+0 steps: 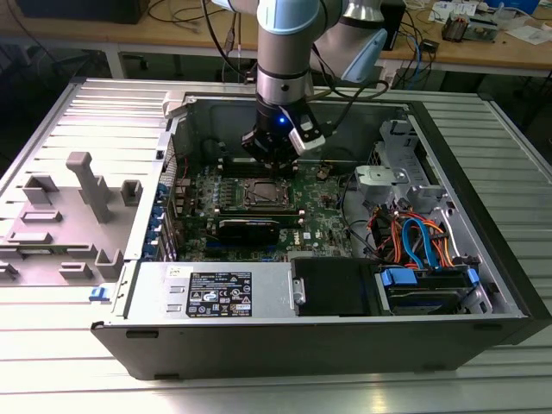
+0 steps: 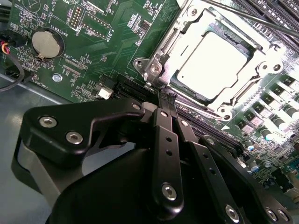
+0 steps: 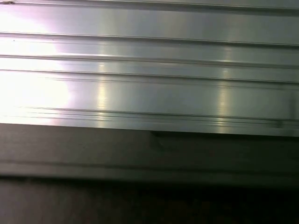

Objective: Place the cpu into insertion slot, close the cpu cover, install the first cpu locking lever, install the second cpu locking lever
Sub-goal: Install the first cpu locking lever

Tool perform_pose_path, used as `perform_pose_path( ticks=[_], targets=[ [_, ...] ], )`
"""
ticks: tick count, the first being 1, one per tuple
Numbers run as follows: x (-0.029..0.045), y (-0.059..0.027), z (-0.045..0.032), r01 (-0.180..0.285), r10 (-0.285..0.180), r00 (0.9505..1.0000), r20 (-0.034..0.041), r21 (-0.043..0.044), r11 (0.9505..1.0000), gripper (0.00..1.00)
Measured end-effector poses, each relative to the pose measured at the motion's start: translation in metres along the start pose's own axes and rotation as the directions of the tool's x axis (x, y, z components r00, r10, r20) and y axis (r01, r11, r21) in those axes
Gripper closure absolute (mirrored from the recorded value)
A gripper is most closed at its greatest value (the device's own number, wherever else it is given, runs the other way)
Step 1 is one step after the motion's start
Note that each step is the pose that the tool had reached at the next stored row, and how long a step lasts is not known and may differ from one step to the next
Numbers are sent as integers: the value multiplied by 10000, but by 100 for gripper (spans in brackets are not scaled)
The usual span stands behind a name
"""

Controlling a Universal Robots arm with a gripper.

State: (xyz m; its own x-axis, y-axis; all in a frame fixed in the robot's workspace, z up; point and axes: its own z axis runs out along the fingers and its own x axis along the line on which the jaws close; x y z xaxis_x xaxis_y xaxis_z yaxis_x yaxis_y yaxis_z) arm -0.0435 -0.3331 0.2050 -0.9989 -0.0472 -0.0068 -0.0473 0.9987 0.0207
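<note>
The cpu [image 2: 212, 63] lies flat in the socket on the green motherboard, its silvery top bright under the light. The cpu cover [image 2: 163, 46] is down around it, framing its edges. A thin metal lever rod [image 2: 261, 19] runs past the far side of the socket. My gripper [image 2: 165, 94] is shut with nothing visible between its dark fingers, the tips right at the socket's near edge. In the exterior view the gripper [image 1: 274, 160] hangs just above the back of the socket, where the cpu [image 1: 263, 193] shows inside the open computer case.
A round coin battery [image 2: 46, 43] sits on the board away from the socket. Memory slots [image 2: 275, 88] flank the socket. The case holds a power supply [image 1: 216, 293], a drive cage and cable bundle [image 1: 414, 241]. Grey fixtures [image 1: 86, 185] stand on the ribbed table.
</note>
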Motion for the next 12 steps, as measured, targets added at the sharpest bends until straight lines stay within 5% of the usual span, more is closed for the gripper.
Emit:
perform_pose_path(
  ticks=[12],
  targets=[
    [-1, -2, -19, 0, 0, 10000, 0, 0, 10000, 89]
  ],
)
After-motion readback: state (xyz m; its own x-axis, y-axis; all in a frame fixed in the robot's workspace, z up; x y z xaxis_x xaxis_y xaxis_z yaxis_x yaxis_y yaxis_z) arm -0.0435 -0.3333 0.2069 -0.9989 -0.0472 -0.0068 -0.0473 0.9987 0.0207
